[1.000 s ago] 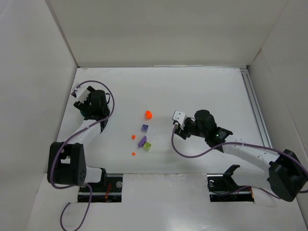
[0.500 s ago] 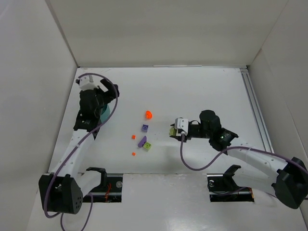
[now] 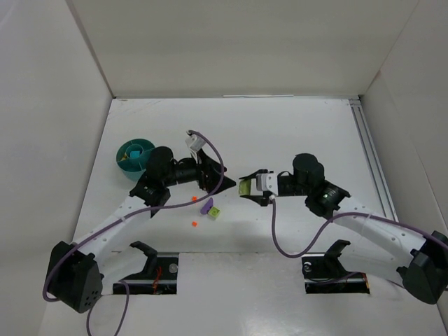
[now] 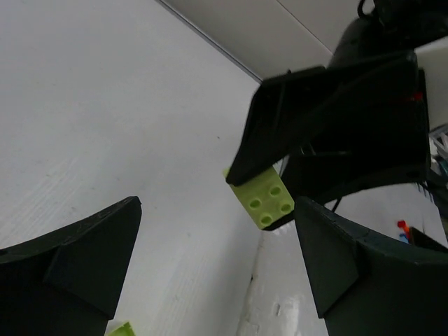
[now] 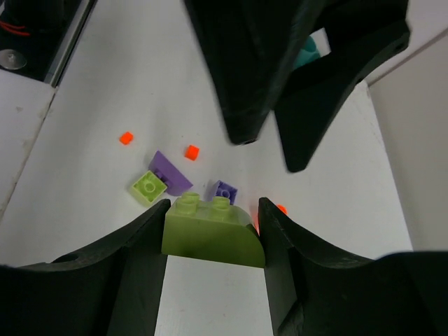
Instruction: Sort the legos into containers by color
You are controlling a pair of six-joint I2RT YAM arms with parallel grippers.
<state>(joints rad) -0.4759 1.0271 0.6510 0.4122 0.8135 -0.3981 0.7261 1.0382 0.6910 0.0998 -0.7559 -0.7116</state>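
My left arm (image 3: pixel 112 222) rises from its base at the near edge to a bent elbow, then turns toward 3 o'clock, so my left gripper (image 4: pixel 217 210) points sideways over the middle of the table (image 3: pixel 301 133); its jaws stand wide apart with nothing between them. My right arm (image 3: pixel 364 220) comes in from its base at the near right and stretches toward 9 o'clock, so the two tools face each other, near but apart as far as the top view shows. My right gripper (image 5: pixel 213 206) is closed partway, its two fingers pressed on the ends of a lime green brick (image 5: pixel 210 236) with one curved side and two studs showing. From my left wrist camera that brick hangs straight ahead, just beyond the gap of my open jaws. The teal tub (image 3: pixel 135 157) sits between 9 and 10 o'clock of my left gripper, beside that arm's elbow and well apart from the right gripper. The loose pieces lie on the table at about 6 o'clock of the left gripper and 8 o'clock of the right: a purple slope (image 5: pixel 170 173) just beside a small lime piece (image 5: pixel 148 187), a small purple brick (image 5: pixel 225 191), two tiny orange bits (image 5: pixel 191 152), and an orange piece (image 5: pixel 280 208) half hidden behind my right finger
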